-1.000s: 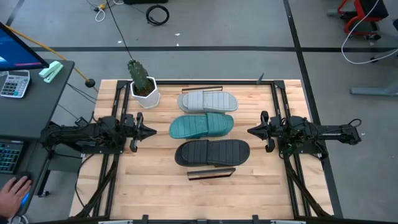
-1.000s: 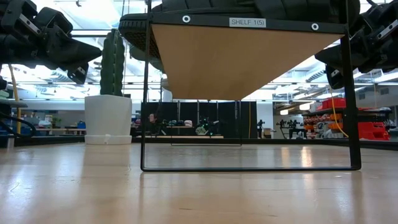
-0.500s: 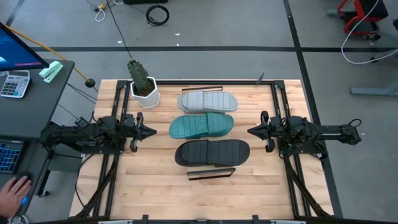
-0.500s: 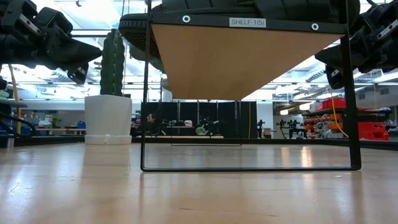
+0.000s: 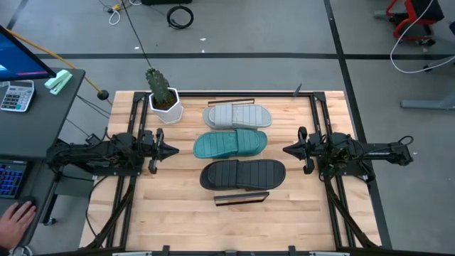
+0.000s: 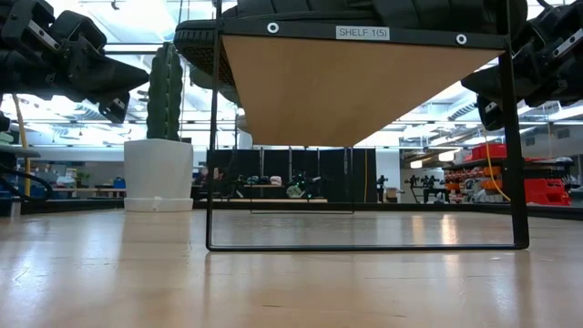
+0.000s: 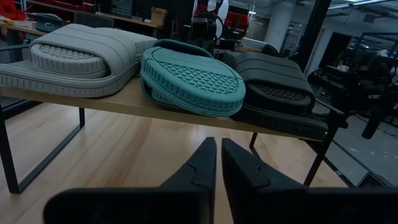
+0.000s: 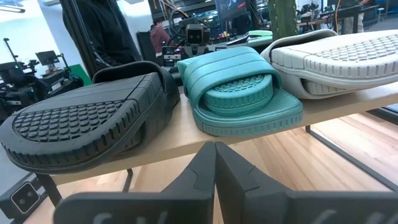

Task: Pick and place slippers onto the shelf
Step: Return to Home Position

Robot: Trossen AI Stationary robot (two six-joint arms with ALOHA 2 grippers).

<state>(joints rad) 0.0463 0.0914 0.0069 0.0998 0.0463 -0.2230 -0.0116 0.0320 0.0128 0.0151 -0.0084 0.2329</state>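
**A:** Where do the slippers lie?

**B:** All three are on the shelf, side by side. The grey slipper is at the far end, the teal slipper in the middle, and the black slipper nearest the front. Each one's long axis runs across the table, from one arm toward the other.

**A:** And the grippers?

**B:** The shelf sits between them. The left gripper is off its left side and the right gripper off its right. Both point inward along the teal slipper's line and are well clear of it. Neither looks nearer than the other.

**A:** Is either one holding anything?

**B:** No. In both wrist views the fingers are closed on nothing. The left pair shows only a hairline slit, so I would call it clenched as far as that view allows.

**A:** So what does the retreat depend on?

**B:** I'd say direction. The slippers lie straight ahead of each gripper, so each arm should draw back outward, away from the shelf.
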